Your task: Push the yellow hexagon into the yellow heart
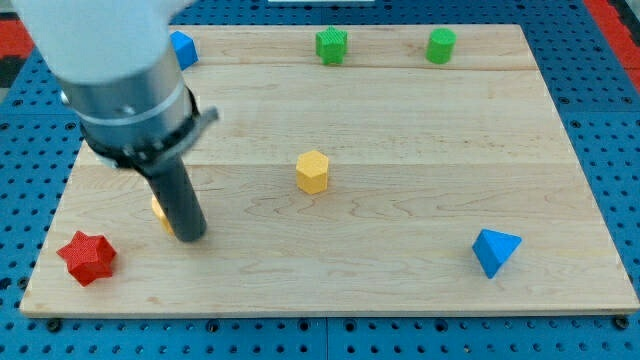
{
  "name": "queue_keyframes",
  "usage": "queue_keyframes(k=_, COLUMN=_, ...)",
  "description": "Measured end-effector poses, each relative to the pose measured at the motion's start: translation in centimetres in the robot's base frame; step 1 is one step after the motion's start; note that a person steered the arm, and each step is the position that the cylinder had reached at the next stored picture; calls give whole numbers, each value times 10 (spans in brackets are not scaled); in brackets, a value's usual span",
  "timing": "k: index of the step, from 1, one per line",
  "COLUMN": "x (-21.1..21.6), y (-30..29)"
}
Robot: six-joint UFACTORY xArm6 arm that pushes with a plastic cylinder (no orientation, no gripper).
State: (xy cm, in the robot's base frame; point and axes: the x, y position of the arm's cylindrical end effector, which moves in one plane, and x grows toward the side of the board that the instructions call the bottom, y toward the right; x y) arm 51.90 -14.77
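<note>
Your yellow hexagon sits near the board's middle, untouched, well apart from my tip. The tip is down at the view's left, right against a yellow block, mostly hidden behind the rod; you cannot tell its shape. The rod has no jaws. A red star lies just left-below; a blue triangle lower right.
</note>
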Motion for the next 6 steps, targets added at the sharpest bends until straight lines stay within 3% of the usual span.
queue_keyframes(k=1, x=26, y=61)
queue_keyframes(k=2, x=35, y=182)
queue_keyframes(k=3, x=-18, y=191)
queue_keyframes(k=4, x=-74, y=160)
queue_keyframes(k=5, x=-53, y=83)
queue_keyframes(k=6, x=-53, y=47)
